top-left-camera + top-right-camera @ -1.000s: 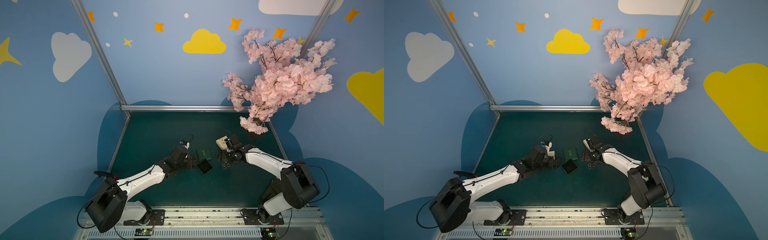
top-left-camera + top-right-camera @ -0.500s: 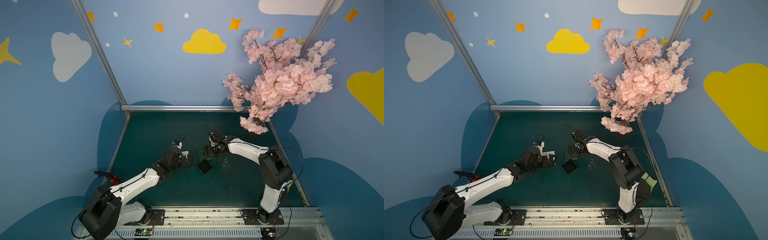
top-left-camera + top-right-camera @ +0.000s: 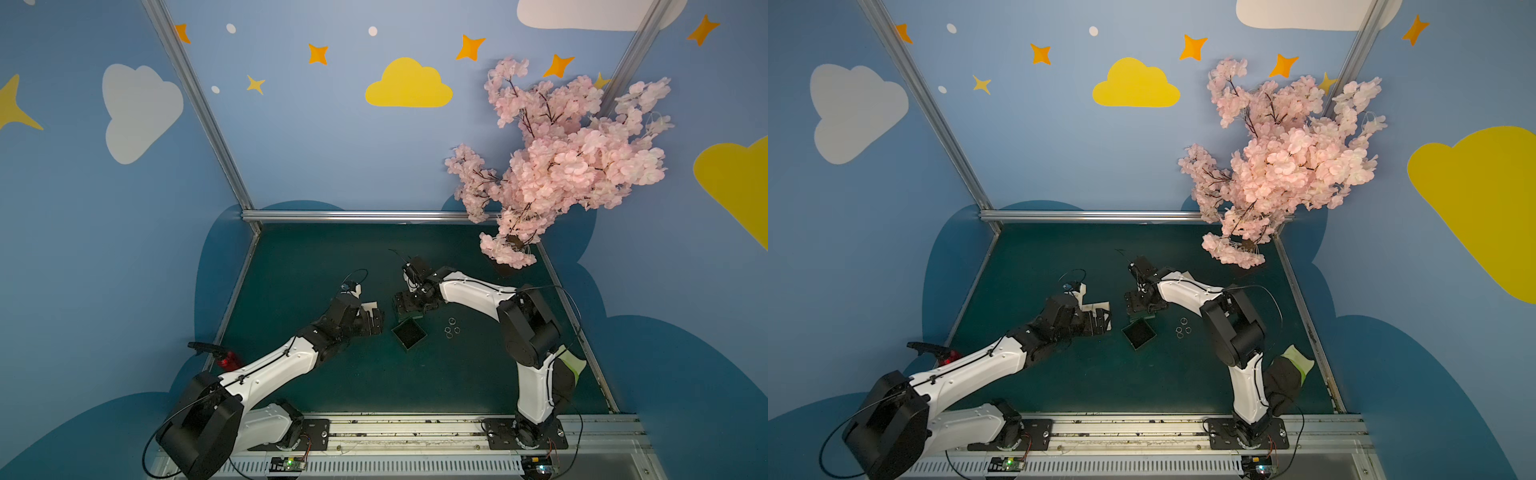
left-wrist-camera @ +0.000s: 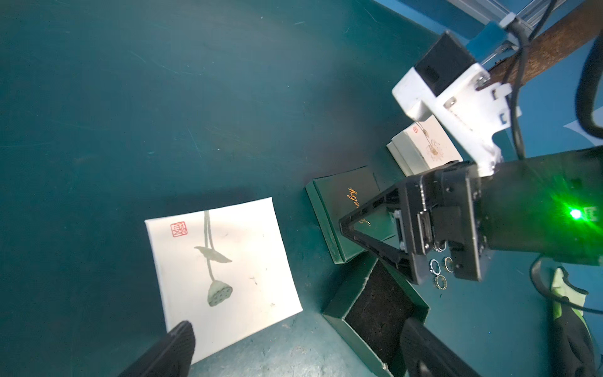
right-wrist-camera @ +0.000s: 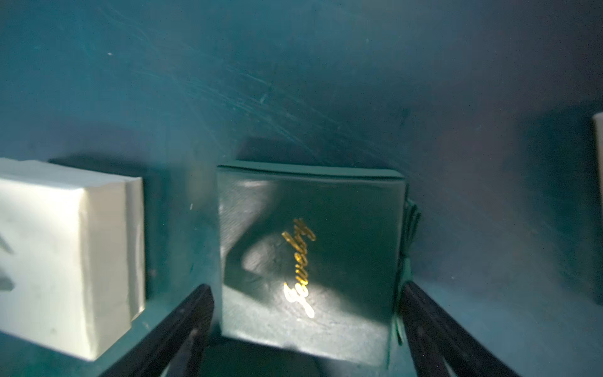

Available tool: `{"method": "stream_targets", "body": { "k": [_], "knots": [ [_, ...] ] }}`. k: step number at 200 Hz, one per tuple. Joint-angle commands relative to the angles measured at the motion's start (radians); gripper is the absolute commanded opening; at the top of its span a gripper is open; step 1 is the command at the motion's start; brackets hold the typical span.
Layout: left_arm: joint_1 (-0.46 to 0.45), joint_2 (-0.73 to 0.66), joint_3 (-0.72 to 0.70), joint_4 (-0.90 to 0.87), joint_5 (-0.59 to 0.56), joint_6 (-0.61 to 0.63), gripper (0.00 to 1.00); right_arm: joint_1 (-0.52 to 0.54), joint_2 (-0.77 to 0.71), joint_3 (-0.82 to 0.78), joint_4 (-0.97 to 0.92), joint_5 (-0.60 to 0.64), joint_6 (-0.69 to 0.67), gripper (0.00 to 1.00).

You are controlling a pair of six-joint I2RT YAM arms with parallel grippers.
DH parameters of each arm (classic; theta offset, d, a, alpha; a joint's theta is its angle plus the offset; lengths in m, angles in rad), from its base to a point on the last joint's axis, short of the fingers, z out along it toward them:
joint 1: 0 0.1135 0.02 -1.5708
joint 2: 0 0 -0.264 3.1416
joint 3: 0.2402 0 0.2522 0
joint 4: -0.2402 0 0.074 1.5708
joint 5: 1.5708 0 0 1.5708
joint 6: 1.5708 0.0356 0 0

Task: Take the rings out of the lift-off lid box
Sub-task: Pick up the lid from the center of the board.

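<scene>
scuffed teal mat (image 3: 332,374), blue cloud-painted walls (image 3: 332,145)
left gripper (image 4: 297,326) gapes empty, right gripper (image 5: 305,290) wide open astride the glossy square green lid (image 5: 310,228)

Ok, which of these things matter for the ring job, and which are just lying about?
Job: rings, out on the mat; open green box, looks empty; green lid, between the open jaws of the right gripper.
Lying about: white lotus box, second white box, blossom tree, glove.

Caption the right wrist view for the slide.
Right gripper, jaws open either side of the green gold-lettered lid on the mat; white box beside it.
</scene>
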Motion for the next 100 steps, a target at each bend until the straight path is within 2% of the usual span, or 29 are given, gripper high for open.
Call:
{"method": "stream_targets", "body": {
  "k": [1, 52, 100],
  "knots": [
    [0.009, 0.005, -0.008, 0.008, -0.02, -0.005, 0.99, 0.013, 0.032, 0.039, -0.046, 0.047, -0.028, 0.91],
    [0.016, 0.015, -0.01, 0.013, -0.017, -0.007, 0.99, 0.035, 0.053, 0.068, -0.066, 0.11, -0.057, 0.91],
    [0.02, 0.018, -0.011, 0.015, -0.014, -0.01, 0.99, 0.043, 0.002, 0.045, -0.024, 0.052, -0.097, 0.91]
  ]
}}
